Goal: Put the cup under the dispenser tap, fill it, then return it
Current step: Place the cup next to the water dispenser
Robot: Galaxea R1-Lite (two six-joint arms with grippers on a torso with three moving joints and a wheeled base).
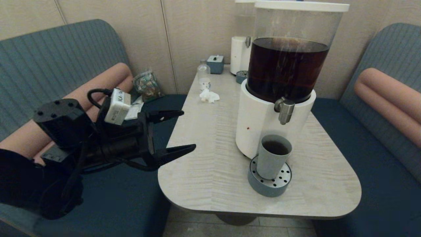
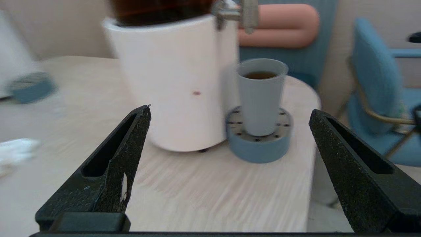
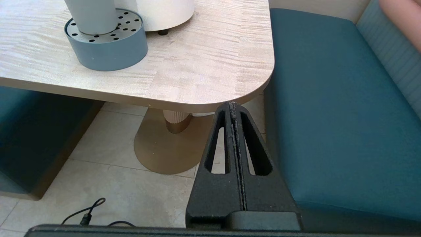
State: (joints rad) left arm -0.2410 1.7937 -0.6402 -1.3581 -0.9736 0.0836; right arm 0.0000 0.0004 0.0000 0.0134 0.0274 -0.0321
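Observation:
The grey-blue cup [image 1: 272,157] [image 2: 261,95] stands upright on the round drip tray [image 1: 269,179] [image 2: 260,138], right below the brushed-metal dispenser tap [image 1: 284,110] [image 2: 245,14]. Dark liquid shows inside the cup. My left gripper [image 1: 189,130] [image 2: 230,110] hovers open at the table's left edge, well to the left of the cup, with nothing between its fingers. My right gripper [image 3: 233,104] is shut and empty, parked low beside the table's near right corner, out of the head view.
The big dispenser [image 1: 279,82] with white base and dark-filled clear tank stands mid-table. Behind it are a slimmer white dispenser [image 1: 240,54], a small clear bottle [image 1: 204,75], a crumpled tissue [image 1: 209,96] and a small box [image 1: 215,63]. Blue benches flank the table [image 1: 210,158].

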